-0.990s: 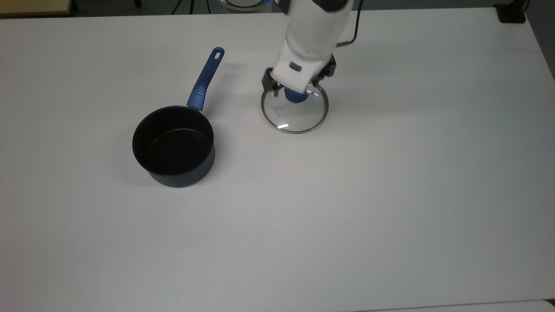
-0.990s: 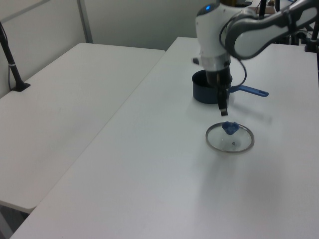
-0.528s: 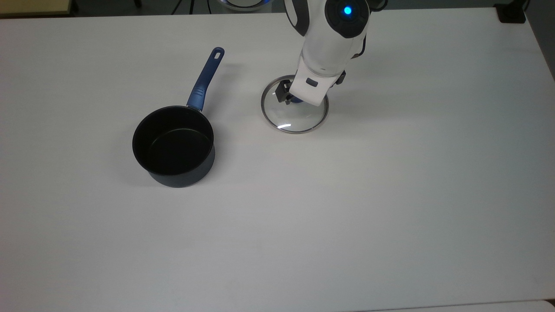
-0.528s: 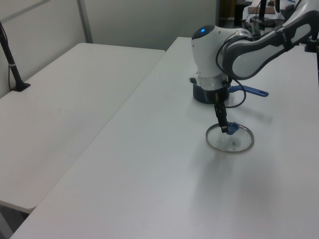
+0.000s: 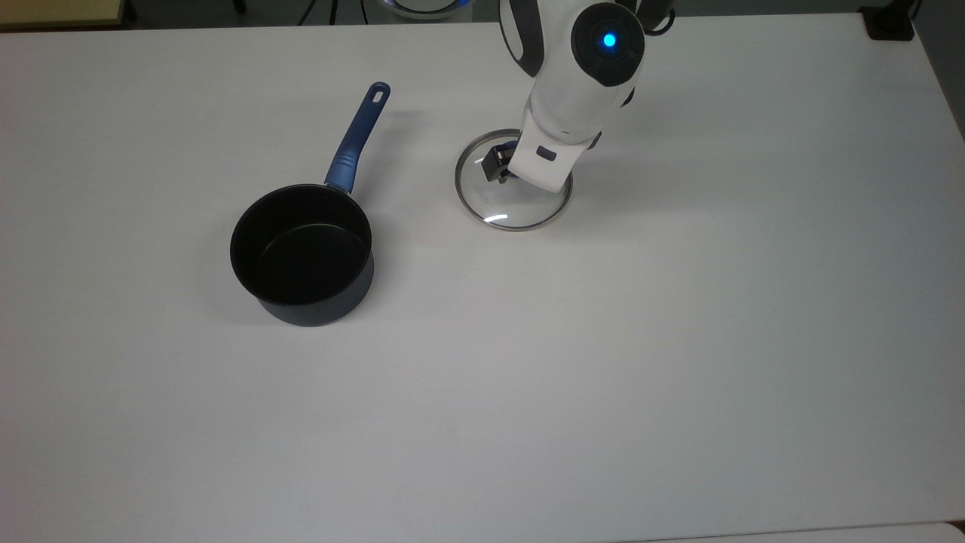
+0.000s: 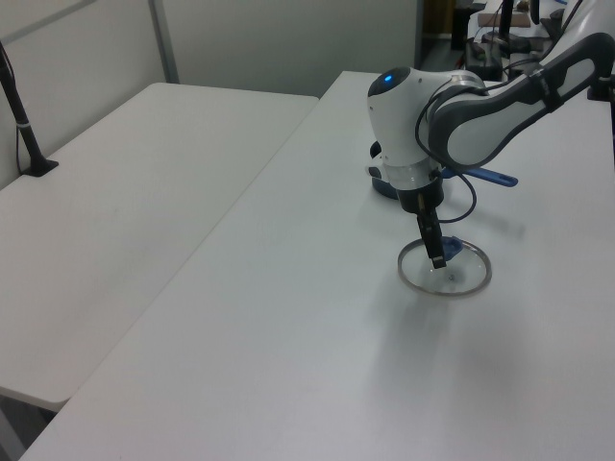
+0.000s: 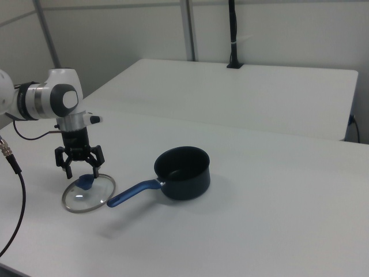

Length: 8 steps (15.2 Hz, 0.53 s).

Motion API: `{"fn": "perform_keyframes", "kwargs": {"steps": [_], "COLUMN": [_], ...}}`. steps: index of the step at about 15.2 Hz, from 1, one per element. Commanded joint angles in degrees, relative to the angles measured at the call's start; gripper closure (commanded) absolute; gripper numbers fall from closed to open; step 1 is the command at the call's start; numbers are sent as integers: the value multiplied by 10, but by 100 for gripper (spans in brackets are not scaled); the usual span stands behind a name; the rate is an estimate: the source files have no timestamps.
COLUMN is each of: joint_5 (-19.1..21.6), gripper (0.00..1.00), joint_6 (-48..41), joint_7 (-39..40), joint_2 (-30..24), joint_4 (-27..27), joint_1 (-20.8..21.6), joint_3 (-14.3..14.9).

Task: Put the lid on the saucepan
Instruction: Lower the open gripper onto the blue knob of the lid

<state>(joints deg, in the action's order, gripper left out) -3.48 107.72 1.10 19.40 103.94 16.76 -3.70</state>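
Gripper [image 7: 81, 170] down over the lid [image 5: 513, 181], fingers spread, straddling the blue knob [image 7: 85, 182], not clamped.
Lid flat on the white table [image 5: 678, 339]; saucepan [image 5: 303, 253] uncovered, well apart toward the top view's left, handle pointing away.

A second white table [image 6: 144, 192] adjoins the white bench [image 6: 288, 336]; pale partition walls [image 7: 277, 29] stand behind, upper frame.

Saucepan [image 5: 301, 255]: dark navy-black, black inside, blue handle. Lid [image 5: 513, 204]: clear glass, metal rim, blue knob. Desk [image 5: 603, 362]: white.
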Motion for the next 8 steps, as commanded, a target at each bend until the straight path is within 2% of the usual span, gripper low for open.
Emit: {"fn": "perform_keyframes", "kwargs": {"steps": [1, 4, 7, 8], "joint_5": [-6, -20, -24, -24], "gripper": [10, 19, 39, 40], "joint_6": [19, 18, 18, 18], "joint_7": [0, -1, -1, -1], "joint_2": [-7, -7, -7, -7], "joint_4": [19, 24, 25, 25], "joint_1": [5, 5, 2, 0], "joint_3": [0, 0, 0, 0]}}
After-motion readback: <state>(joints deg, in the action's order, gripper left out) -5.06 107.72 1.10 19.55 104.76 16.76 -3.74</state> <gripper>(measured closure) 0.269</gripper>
